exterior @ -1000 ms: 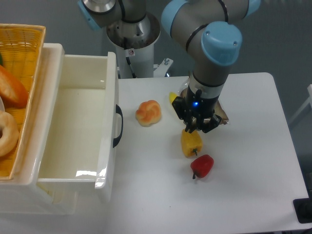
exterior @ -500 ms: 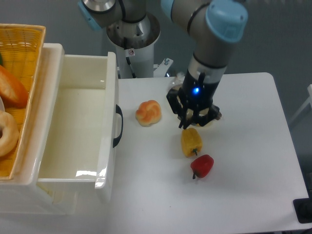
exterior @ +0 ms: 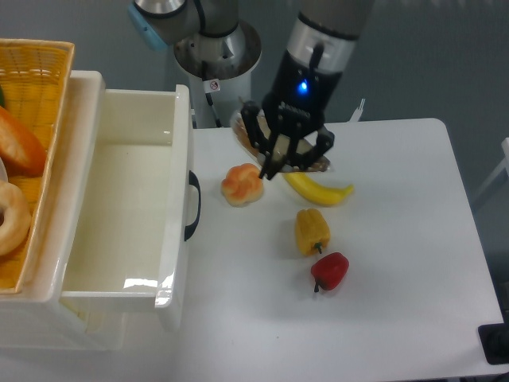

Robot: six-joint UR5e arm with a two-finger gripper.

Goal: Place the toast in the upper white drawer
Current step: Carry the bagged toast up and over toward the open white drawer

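Gripper (exterior: pixel 274 161): clamped on toast (exterior: pixel 310 165), lifted above table (exterior: pixel 398 263), near bun (exterior: pixel 242 184). Upper white drawer (exterior: pixel 119 207): pulled open, left of gripper.

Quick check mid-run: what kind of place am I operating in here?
Probably a robotics lab test bench, not a kitchen: a bare white table, plastic-looking food such as the banana and red pepper, and a standalone white drawer.

My gripper (exterior: pixel 278 159) clamped on the toast (exterior: pixel 306 163) above the table (exterior: pixel 398 239), banana (exterior: pixel 320 189), bun (exterior: pixel 242 184), yellow pepper (exterior: pixel 312 231), red pepper (exterior: pixel 330 271), open upper white drawer (exterior: pixel 131 199) at left.
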